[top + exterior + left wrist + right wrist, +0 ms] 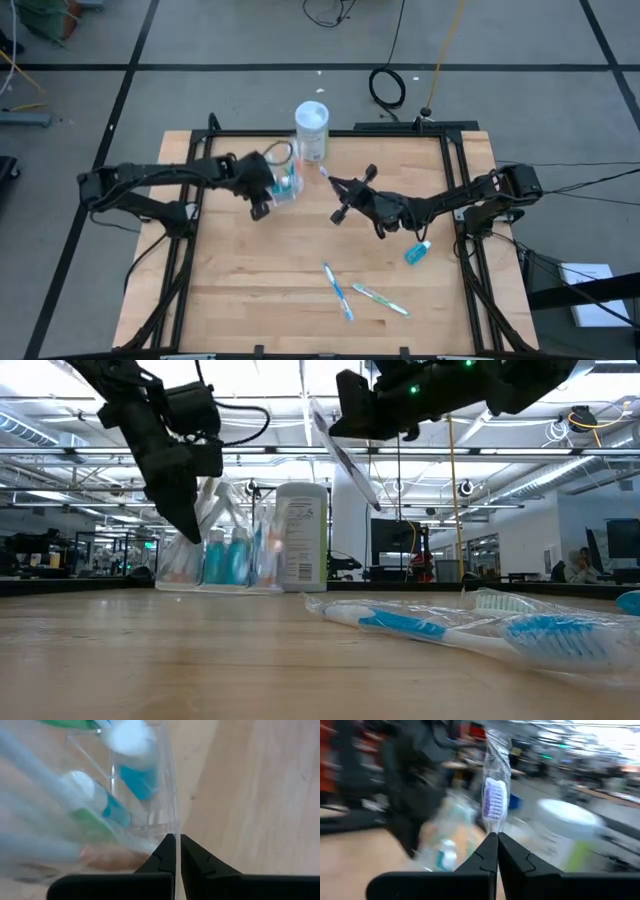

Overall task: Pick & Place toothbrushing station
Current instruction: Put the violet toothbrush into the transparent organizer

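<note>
A clear plastic cup [287, 184] holding blue tubes and several toothbrushes is at the table's far left-centre, beside a white bottle [311, 130]. My left gripper [270, 192] is shut on the cup's wall. My right gripper [337, 186] is up in the air to the right of the cup, shut on a wrapped toothbrush [493, 800] with purple bristles. Two more wrapped toothbrushes [338, 290] [381, 299] lie flat near the front edge. A blue tube [417, 252] lies on the table at the right. My left gripper pinches the cup's thin clear wall [176, 831] between its two fingers, one finger on each face. In the low view the fingers [186, 510] come down at a slant onto the cup's left side. The cup's base is at table level. My right gripper pinches the wrapped toothbrush between its two fingertips, below the bristle head [493, 827]. The brush is lifted clear of the table. In the low view the toothbrush [348, 460] slants down from the gripper [345, 420] toward the right.
The white bottle [301, 536] stands right next to the cup, between the two grippers. The two loose toothbrushes fill the low view's foreground [450, 628]. Bare wood shows in the table's middle and at its left front.
</note>
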Available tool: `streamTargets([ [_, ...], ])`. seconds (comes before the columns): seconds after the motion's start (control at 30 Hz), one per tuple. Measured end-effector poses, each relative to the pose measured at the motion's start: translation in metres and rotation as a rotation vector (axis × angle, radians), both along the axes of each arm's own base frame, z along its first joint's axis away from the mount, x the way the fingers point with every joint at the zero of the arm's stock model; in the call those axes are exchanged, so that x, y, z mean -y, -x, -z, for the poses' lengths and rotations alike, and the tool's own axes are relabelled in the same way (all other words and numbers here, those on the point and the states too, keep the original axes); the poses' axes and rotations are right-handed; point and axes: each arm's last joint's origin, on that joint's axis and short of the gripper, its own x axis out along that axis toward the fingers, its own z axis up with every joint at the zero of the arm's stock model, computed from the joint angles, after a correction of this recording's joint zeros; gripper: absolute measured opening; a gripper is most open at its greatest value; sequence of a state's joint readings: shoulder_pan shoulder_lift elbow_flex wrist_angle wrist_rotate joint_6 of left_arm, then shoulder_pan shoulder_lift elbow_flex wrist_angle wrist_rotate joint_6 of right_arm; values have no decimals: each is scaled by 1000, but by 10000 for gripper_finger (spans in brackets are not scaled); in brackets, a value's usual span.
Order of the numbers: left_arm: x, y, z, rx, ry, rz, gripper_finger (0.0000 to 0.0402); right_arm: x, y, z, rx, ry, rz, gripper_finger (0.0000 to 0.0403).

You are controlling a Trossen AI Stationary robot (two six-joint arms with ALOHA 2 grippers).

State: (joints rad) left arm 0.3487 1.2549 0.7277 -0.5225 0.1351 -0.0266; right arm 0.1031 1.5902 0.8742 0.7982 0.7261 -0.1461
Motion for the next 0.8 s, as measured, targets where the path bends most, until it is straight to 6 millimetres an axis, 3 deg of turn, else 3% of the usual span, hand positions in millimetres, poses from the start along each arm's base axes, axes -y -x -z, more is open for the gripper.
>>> streamTargets([
  [0.2, 38, -10, 0, -9, -34, 134, 5, -4, -8, -3, 110, 0, -283, 0],
  [0.33, 52, -11, 0, -22, -69, 103, 11, -1, -15, 0, 224, 28, -366, 0],
  [0.57, 64, -12, 0, -19, -60, 136, 29, 18, -30, 30, 378, 54, -326, 0],
  [0.8, 67, -12, 0, -18, -59, 150, 30, 39, -70, 50, 359, 75, -270, 0],
])
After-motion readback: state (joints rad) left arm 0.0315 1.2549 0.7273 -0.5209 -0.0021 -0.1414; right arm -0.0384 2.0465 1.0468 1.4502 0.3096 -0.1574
